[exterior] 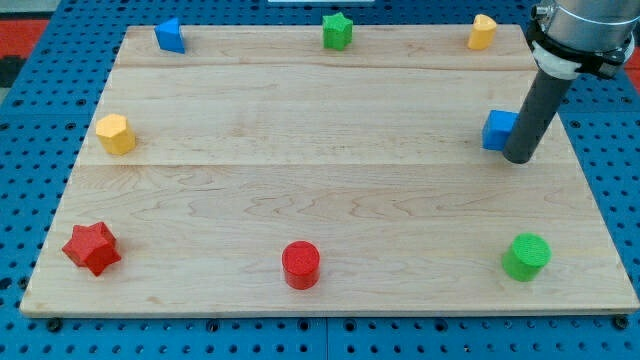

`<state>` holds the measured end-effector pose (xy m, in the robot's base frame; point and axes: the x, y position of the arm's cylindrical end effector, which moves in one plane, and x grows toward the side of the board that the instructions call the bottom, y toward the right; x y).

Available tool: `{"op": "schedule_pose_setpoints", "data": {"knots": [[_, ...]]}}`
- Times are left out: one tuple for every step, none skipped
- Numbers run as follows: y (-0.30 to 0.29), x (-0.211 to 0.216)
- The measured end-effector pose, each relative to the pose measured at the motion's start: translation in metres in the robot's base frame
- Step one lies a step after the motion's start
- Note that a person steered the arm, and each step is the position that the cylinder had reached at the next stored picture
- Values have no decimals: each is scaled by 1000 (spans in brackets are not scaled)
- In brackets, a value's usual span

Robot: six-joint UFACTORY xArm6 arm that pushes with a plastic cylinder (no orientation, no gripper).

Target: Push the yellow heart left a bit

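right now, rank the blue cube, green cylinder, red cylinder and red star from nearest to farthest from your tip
From my tip:
1. Blue cube, right beside it on the view's left.
2. Green cylinder, below it, near the view's bottom right.
3. Red cylinder, bottom centre.
4. Red star, bottom left.

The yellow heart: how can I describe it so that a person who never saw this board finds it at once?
Start at the wooden board and go to its corner at the view's top right. The yellow heart sits there, above the blue block and my tip. The other yellow block is near the left edge.
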<state>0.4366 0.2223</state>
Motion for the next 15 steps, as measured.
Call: {"op": "schedule_pose_setpoints", "data": {"knots": [[3, 0], [-4, -8], [-3, -3], [59, -12], [110, -92], [110, -193], [110, -238], [104, -246], [90, -245], [5, -245], [-75, -244], [-100, -245], [-154, -243], [-193, -213], [-213, -154]]}}
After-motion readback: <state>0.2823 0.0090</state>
